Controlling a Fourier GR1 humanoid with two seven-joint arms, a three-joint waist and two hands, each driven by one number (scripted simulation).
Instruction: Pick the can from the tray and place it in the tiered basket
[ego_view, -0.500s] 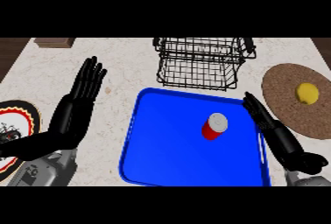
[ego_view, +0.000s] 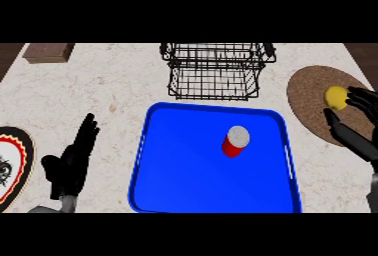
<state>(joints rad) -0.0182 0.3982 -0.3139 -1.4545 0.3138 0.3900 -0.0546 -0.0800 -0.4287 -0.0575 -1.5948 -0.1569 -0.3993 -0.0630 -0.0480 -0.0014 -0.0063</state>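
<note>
Two spread hands: left hand beside tray with can, right hand over cork mat.

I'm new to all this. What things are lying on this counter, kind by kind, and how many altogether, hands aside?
Tray: 1
Can: 1
Wire basket: 1
Round mat: 1
Yellow fruit: 1
Brown block: 1
Plate: 1
Total: 7

A red can with a silver top stands upright right of centre on the blue tray. The black wire tiered basket sits just beyond.
</note>
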